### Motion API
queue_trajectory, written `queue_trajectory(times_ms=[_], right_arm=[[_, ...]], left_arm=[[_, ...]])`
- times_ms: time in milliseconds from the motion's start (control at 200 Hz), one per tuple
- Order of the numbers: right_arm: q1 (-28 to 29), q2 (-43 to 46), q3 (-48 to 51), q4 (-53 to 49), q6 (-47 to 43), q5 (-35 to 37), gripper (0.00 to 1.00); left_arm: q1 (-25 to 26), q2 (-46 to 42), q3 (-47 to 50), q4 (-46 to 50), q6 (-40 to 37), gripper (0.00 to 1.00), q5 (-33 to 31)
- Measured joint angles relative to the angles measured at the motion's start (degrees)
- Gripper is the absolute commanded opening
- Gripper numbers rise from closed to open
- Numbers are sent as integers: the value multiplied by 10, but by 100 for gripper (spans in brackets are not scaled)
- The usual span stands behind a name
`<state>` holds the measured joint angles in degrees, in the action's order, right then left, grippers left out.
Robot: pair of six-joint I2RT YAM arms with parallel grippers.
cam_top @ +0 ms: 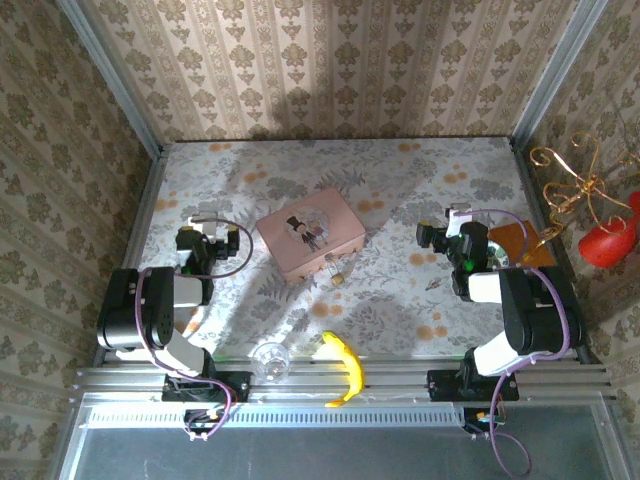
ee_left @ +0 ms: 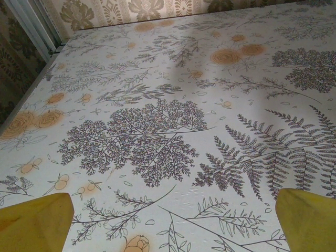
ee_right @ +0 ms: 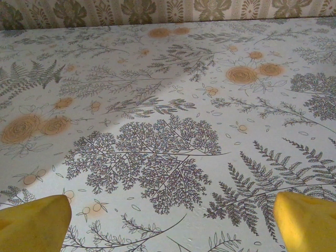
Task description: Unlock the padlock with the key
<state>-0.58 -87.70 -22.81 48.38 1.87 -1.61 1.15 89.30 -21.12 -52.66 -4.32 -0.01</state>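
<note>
Yellow fingertips [ee_left: 34, 223] on the left gripper [ee_left: 173, 226] and right gripper [ee_right: 170, 223] are gaping wide, holding nothing, so the job is just starting, I think, and the tiny key [cam_top: 434, 285] lying near the right arm [cam_top: 520, 310] is waiting for a careful pinch, while the padlock [cam_top: 340, 272] is sitting just beside the pink tin [cam_top: 305, 240].

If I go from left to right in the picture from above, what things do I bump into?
left gripper → clear glass → banana → right gripper
</note>
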Motion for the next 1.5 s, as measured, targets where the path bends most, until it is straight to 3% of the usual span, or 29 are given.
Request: queue_trajectory(times_ms=[1000,1250,1501], right_arm=[[1,0,0,-2,0,5,100],[11,14,-7,-40,0,31,100],[55,130,-46,-183,-2,95,100]], left_arm=[[-1,-3,0,1,0,100,0],[5,-68,0,20,0,100,-19],[38,-172,-6,113,0,100,-74]])
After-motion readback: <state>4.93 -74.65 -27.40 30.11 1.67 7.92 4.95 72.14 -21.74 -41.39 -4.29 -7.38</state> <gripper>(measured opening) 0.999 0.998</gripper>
